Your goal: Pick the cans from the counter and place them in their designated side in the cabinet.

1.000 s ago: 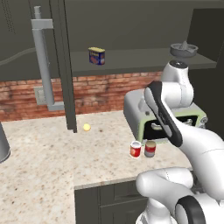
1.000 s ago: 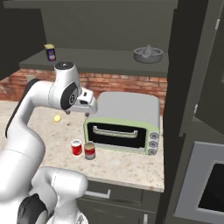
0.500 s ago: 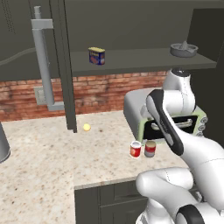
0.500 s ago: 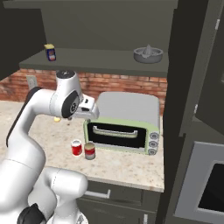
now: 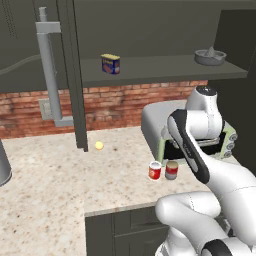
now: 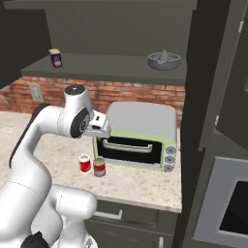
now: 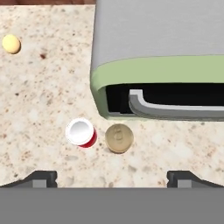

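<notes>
Two cans stand side by side on the beige counter (image 5: 60, 185), just in front of the toaster oven. The red can (image 5: 155, 171) (image 6: 85, 163) (image 7: 81, 132) is on the left and the silver-grey can (image 5: 172, 170) (image 6: 100, 167) (image 7: 119, 138) on the right, almost touching. My gripper (image 7: 113, 178) hangs well above them, pointing straight down, open with its fingertips wide apart and nothing between them. The dark cabinet shelf (image 5: 150, 70) runs above the counter, with its tall grey bar handle (image 5: 47, 70) at the left.
A grey-and-green toaster oven (image 5: 160, 120) (image 6: 140, 131) (image 7: 162, 57) stands right behind the cans. On the shelf sit a blue-and-yellow tin (image 5: 110, 64) (image 6: 56, 57) and a grey juicer bowl (image 5: 210, 56) (image 6: 164, 59). A small yellow ball (image 5: 99, 145) (image 7: 11, 43) lies on the counter.
The arm has sunk a little and the hand has shifted slightly toward the oven front. The cans have not moved.
</notes>
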Tool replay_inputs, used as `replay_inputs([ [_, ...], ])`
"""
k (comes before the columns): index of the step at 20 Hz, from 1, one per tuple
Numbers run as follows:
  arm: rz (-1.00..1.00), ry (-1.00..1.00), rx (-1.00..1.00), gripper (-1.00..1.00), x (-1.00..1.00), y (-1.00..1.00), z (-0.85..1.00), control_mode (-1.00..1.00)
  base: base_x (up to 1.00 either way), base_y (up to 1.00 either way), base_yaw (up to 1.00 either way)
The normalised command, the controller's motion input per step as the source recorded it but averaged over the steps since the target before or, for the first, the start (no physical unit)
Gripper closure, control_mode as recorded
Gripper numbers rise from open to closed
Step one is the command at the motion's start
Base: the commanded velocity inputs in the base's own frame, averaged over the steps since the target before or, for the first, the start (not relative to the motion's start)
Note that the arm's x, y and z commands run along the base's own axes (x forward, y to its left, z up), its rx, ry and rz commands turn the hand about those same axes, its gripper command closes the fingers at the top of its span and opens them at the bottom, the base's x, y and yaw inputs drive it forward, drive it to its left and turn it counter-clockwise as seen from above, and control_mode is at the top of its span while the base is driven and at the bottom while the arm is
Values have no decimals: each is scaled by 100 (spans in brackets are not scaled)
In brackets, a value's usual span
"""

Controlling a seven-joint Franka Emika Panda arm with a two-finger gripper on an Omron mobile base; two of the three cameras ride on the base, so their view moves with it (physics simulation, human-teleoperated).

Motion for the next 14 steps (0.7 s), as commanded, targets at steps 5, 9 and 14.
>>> replay_inputs([
  [5,1,-5,0,-100,0,-1,-19,-100,0,0,0],
  [9,0,-5,0,-100,-1,-3,-20,-100,0,0,0],
  [14,0,-4,0,-100,-2,-4,-18,-100,0,0,0],
])
